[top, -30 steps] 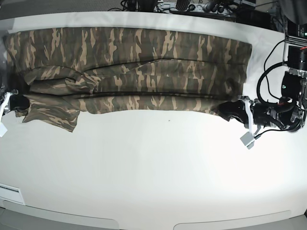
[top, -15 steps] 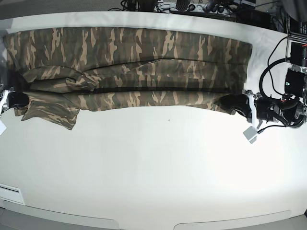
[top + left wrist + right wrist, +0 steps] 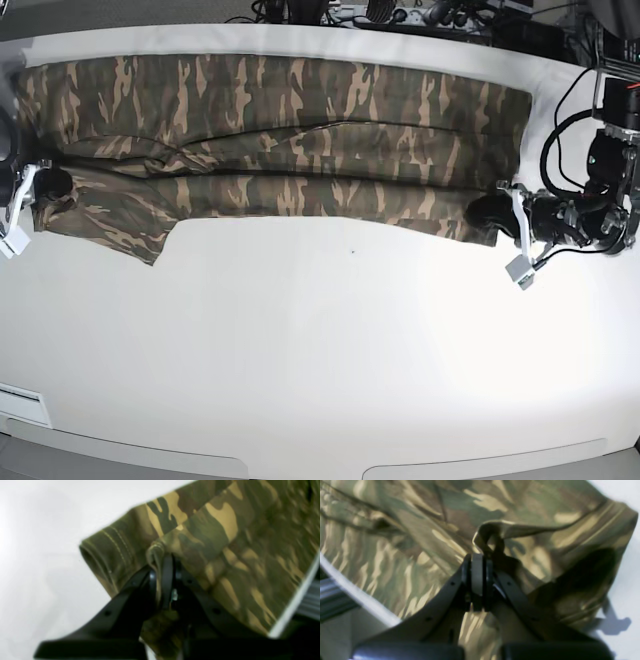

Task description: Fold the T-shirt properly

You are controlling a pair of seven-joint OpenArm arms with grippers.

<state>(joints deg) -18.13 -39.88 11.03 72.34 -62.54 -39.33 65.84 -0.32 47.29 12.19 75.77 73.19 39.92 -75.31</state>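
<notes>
Across the upper half of the base view the T-shirt (image 3: pixel 280 135) lay stretched as a long band on the white table (image 3: pixel 320 340). Your left gripper (image 3: pixel 163 566), at the right edge of that view, was pinched tight on the hem corner; your right gripper (image 3: pixel 477 567), at far left, was clamped on a bunched fold near the sleeve. Compared with a second earlier, the near edge had travelled up-frame over the body and the dark gap between layers still showed. Judgement: lengthwise fold nearly laid; release next, then check the loose sleeve flap at lower left
</notes>
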